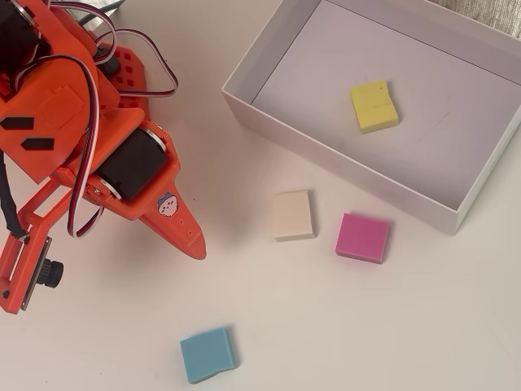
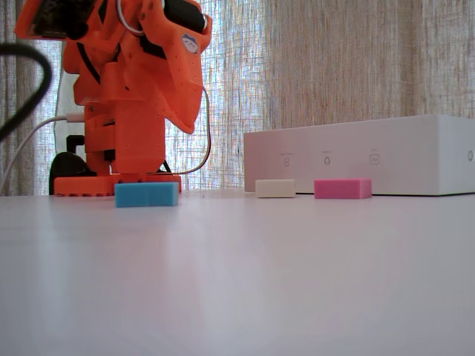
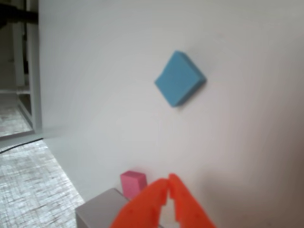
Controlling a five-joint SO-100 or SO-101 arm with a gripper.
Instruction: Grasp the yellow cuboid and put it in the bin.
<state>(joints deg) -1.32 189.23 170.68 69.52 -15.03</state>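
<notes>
Fingers of the hand meet at their tips, holding nothing, raised off the surface. In the overhead view the yellow cuboid lies inside the bin, far right.

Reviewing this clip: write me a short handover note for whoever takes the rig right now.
Gripper: shut, empty, raised over the table away from the bin.
Yellow cuboid: lying flat on the floor of the bin, clear of the walls.
Done: the cuboid is in the bin, so the task looks complete.
Left: nothing on the task itself; perhaps park the arm.
Cream block, pink block and blue block sit on the table outside the bin.
</notes>
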